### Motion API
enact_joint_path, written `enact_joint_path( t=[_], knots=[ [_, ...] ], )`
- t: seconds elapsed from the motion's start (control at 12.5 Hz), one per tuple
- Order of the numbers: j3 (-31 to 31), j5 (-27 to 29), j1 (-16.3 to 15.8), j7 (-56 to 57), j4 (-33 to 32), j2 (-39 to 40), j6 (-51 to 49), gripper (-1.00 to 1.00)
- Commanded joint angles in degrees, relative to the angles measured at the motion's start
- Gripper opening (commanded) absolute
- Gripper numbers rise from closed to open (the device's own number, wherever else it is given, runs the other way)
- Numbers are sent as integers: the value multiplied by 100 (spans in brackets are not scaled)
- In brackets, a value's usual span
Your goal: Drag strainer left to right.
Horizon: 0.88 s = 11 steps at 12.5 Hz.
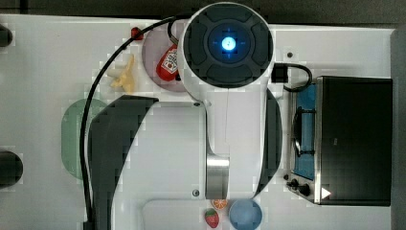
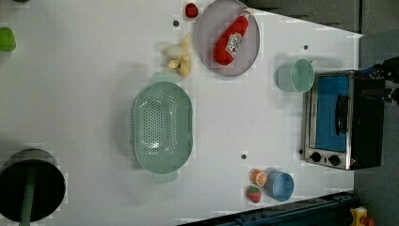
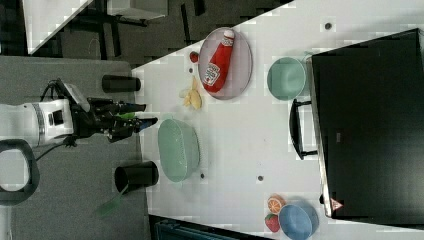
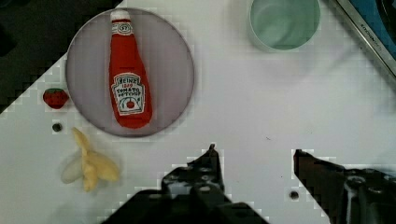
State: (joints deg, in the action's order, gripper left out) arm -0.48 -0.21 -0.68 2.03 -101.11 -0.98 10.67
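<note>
The strainer (image 2: 162, 127) is a pale mint-green oval colander with a holed basin, lying flat on the white table (image 2: 84, 84). It appears in the right view (image 3: 178, 149) near the table edge, and the arm covers part of it (image 1: 72, 136) in the top view. My gripper (image 3: 150, 113) hangs off the right view's left side of the strainer, apart from it. In the wrist view the gripper (image 4: 257, 156) is open, with only bare table between its dark fingers (image 4: 212, 161).
A grey plate (image 2: 207, 47) holds a ketchup bottle (image 2: 230, 40); a banana (image 2: 181, 59) lies beside it. A round mint cup (image 2: 295, 75) stands by the toaster oven (image 2: 341, 120). A blue bowl (image 2: 281, 185), strawberry (image 2: 254, 194) and orange slice (image 2: 258, 177) sit together.
</note>
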Motion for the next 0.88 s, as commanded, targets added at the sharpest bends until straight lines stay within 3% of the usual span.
enact_joint_path(
  t=[0.08,0.24,0.56,0.88],
  knots=[
    [-158,-119,222,-904,-166,-1268,-1083,60],
    [-63,-68,169,-904,-166,-1264,-1027,100],
    [743,211,-117,-1058,-169,-1150,-1021,100],
    [1867,210,-197,-2843,-220,-842,-843,100]
  ],
)
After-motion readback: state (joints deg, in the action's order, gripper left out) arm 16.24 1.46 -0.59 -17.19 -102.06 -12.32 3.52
